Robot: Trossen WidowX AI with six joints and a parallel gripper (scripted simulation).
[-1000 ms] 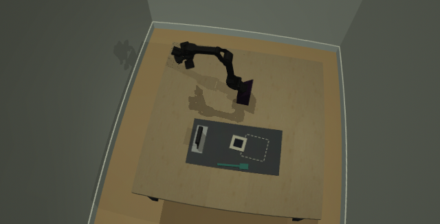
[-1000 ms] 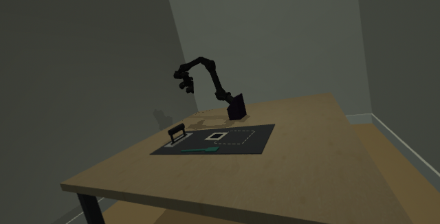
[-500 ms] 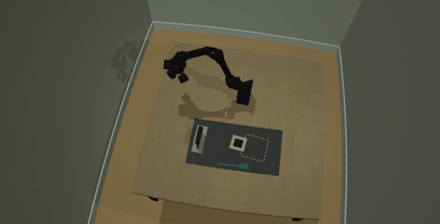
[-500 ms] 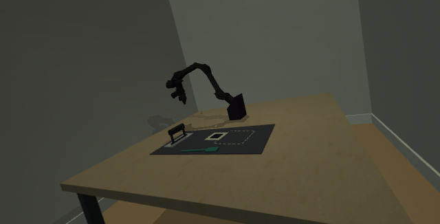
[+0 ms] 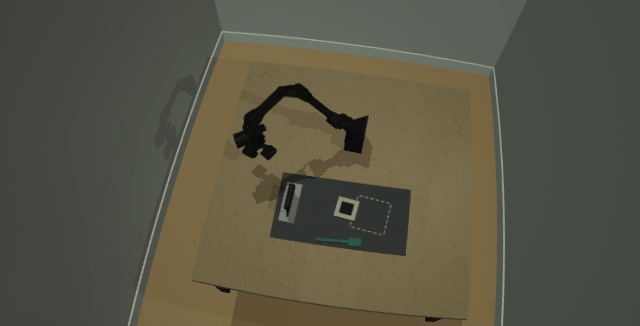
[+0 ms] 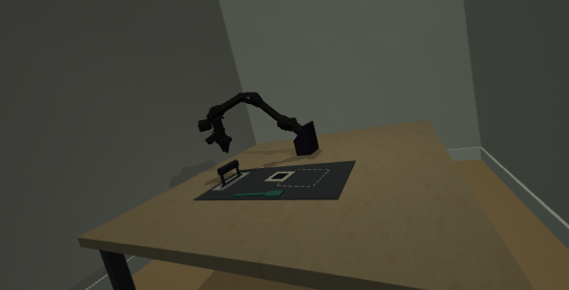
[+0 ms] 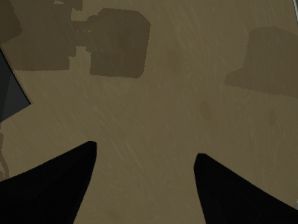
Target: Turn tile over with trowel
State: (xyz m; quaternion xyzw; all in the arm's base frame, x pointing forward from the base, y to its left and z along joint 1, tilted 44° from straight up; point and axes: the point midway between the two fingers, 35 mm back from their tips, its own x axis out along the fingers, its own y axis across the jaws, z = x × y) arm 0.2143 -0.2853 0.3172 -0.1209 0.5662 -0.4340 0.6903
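The tool [image 5: 269, 152] [image 6: 227, 149] [image 7: 147, 155] is let go, nothing in it. Next, the black-handled trowel [image 5: 290, 197] [image 6: 228, 167] lies on the mat [image 5: 320, 226] [image 6: 324, 192]; it looks light and stiff, maybe slippery. Pinch its handle's middle. Right of it, the hard tile [image 5: 338, 208] [image 6: 270, 178] could chip.

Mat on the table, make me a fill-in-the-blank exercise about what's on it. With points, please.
1. The long, flat tool [image 5: 354, 242] [image 6: 275, 193] is ____.
2. The tile [image 5: 338, 208] [image 6: 287, 175] has a pale border and a ____ centre.
3. The outline [image 5: 388, 219] [image 6: 321, 178] has ____ lines.
4. The upright handle [image 5: 290, 198] [image 6: 228, 167] is ____.

Missing words: green; dark; dashed; black.
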